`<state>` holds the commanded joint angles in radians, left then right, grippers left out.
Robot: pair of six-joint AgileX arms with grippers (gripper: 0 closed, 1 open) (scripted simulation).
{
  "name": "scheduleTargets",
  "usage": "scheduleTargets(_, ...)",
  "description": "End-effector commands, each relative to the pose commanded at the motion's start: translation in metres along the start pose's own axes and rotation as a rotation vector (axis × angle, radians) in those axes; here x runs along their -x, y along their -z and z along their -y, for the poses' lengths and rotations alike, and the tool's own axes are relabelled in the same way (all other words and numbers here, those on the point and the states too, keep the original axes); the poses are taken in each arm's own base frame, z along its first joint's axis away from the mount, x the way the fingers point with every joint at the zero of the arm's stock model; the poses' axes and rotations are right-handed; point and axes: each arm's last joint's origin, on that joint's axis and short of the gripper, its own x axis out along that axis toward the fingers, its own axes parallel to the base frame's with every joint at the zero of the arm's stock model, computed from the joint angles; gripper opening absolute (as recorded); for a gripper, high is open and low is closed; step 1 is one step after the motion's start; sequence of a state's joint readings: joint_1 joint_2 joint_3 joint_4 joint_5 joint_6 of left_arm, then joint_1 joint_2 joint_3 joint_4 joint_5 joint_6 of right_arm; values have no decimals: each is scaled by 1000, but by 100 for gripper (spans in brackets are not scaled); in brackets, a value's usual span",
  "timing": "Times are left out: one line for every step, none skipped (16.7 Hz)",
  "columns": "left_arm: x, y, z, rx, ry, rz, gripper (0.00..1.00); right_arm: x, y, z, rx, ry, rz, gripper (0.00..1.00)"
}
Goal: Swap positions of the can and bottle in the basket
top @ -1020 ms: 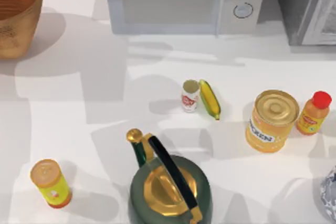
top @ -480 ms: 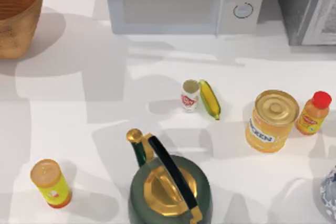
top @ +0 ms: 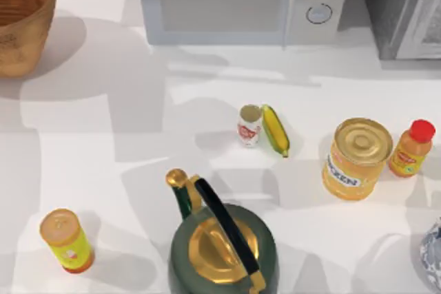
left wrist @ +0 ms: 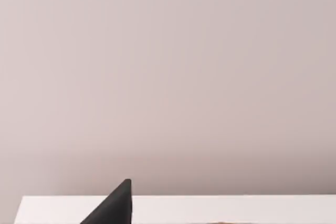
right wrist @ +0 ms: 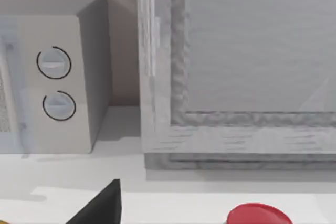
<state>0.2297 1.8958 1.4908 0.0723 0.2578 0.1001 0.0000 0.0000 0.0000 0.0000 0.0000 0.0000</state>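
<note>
A white table [top: 103, 170] carries one microwave [top: 234, 1] at the back, one basket [top: 21, 18] at its far left corner, one can [top: 249, 125] mid-table touching one banana, one kettle [top: 220, 239], and one orange bottle [top: 411, 147]. Whether either claw is clenched or released, I cannot tell.

My left gripper's dark fingertip [left wrist: 116, 205] is poking up as a pointed wedge at the lower edge of the left wrist view, a little left of centre, tapering to a tip at its upper right. My right gripper's dark fingertip [right wrist: 102, 205] is showing the same way at the bottom edge of the right wrist view, left of centre. Only one finger of each is showing.
</note>
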Motion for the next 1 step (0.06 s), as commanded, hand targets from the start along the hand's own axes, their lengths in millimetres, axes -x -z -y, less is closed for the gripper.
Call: scheduleTargets(0, 0, 0, 0, 0, 0, 100, 0, 0, 0, 0, 0, 0, 100)
